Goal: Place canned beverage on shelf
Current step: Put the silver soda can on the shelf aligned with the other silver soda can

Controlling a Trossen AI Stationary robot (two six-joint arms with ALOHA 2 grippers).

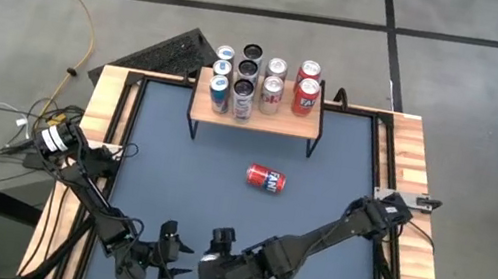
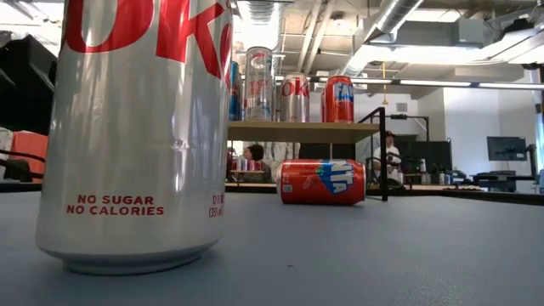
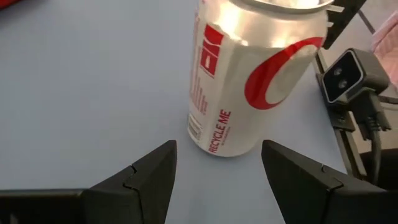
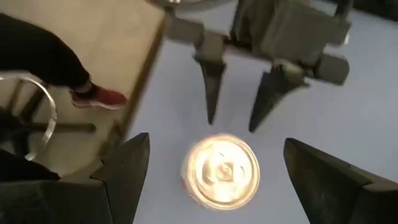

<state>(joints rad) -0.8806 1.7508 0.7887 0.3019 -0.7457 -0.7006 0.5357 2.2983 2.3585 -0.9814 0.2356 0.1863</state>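
A silver can with red lettering [image 3: 249, 81] stands upright on the blue table top near its near edge, filling the low view [image 2: 136, 127]. My left gripper [image 3: 221, 186] is open and level, its fingertips just short of the can. My right gripper [image 4: 216, 140] is open above the can's top [image 4: 221, 168], pointing steeply down, one finger on either side and clear of it. A red can [image 1: 266, 178] lies on its side mid-table. The shelf [image 1: 255, 118] stands on its black legs at the far edge with several cans upright on its wooden top.
A small camera [image 3: 348, 78] sits at the table's near edge right beside the silver can. Wooden borders [image 1: 98, 135] frame the blue top. A person's shoe [image 4: 99, 96] shows on the floor beyond the edge. Bare blue surface lies between the red can and the grippers.
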